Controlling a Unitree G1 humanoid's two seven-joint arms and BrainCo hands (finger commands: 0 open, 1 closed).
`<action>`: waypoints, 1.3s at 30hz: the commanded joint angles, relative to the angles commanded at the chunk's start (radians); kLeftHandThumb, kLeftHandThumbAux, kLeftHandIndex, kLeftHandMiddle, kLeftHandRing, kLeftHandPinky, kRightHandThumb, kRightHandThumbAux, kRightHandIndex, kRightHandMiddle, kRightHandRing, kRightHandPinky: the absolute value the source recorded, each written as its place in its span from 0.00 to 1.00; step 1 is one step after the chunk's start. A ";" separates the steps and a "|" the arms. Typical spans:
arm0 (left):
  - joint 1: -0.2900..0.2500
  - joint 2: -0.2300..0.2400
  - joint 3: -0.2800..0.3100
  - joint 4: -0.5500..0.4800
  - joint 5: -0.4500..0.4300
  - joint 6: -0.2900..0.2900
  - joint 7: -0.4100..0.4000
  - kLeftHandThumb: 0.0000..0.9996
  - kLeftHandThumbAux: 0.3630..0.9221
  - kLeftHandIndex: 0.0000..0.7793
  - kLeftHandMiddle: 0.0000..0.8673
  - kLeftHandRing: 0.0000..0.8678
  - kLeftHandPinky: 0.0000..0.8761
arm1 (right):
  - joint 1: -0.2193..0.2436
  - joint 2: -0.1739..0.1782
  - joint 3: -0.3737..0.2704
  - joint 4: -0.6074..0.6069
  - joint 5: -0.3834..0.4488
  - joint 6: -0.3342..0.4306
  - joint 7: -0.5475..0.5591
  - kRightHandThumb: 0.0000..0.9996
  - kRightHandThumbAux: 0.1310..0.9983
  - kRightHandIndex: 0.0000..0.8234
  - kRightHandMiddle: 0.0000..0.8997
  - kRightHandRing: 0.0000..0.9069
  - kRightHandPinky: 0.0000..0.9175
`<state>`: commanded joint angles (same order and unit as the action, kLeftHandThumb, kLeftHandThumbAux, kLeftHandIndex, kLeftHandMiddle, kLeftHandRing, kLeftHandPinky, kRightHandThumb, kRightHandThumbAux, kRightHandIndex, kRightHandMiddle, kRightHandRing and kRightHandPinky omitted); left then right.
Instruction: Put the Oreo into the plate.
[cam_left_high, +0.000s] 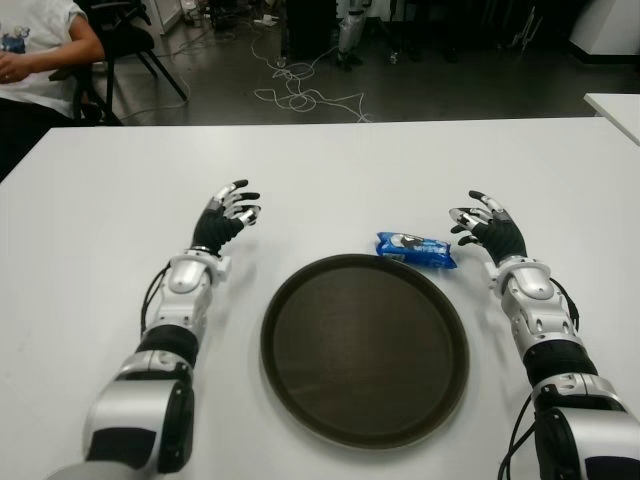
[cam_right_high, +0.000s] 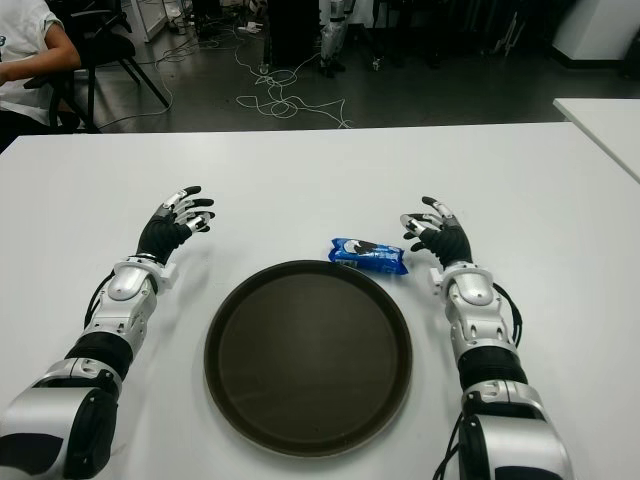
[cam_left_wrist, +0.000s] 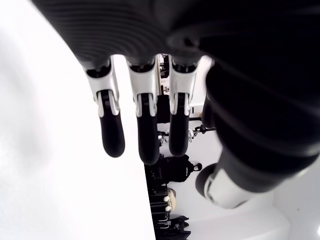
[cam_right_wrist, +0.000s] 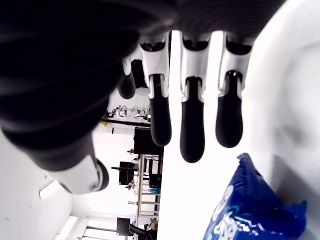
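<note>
The blue Oreo pack (cam_left_high: 416, 249) lies flat on my table, just beyond the empty dark round plate's (cam_left_high: 300, 400) far rim.

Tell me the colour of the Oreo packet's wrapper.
Blue, with white and dark print. The Oreo packet shows best in the left eye view, beside the plate.

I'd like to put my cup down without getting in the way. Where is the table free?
The far stretch of the white table, beyond both hands, is bare. The round brown plate holds nothing. It is tight between the Oreo pack at the plate's far right rim and the open right hand. The open left hand shows left of the plate.
</note>
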<state>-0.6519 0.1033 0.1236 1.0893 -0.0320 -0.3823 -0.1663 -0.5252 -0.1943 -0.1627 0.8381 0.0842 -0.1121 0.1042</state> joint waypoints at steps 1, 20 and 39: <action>0.000 0.000 -0.001 0.000 0.001 -0.001 -0.001 0.43 0.76 0.21 0.32 0.33 0.37 | 0.000 0.000 0.000 0.001 0.000 -0.001 0.000 0.36 0.66 0.18 0.41 0.54 0.65; -0.001 -0.003 0.000 0.003 0.004 -0.005 0.017 0.42 0.80 0.22 0.32 0.33 0.36 | -0.001 -0.001 0.004 0.009 -0.009 -0.010 -0.007 0.39 0.66 0.19 0.39 0.53 0.64; 0.000 -0.007 0.008 0.003 -0.006 -0.004 0.012 0.42 0.79 0.21 0.31 0.32 0.35 | -0.003 -0.001 0.004 0.014 -0.010 -0.013 -0.012 0.39 0.67 0.18 0.40 0.54 0.66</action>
<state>-0.6518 0.0963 0.1316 1.0927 -0.0377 -0.3865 -0.1540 -0.5282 -0.1956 -0.1590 0.8524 0.0746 -0.1248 0.0917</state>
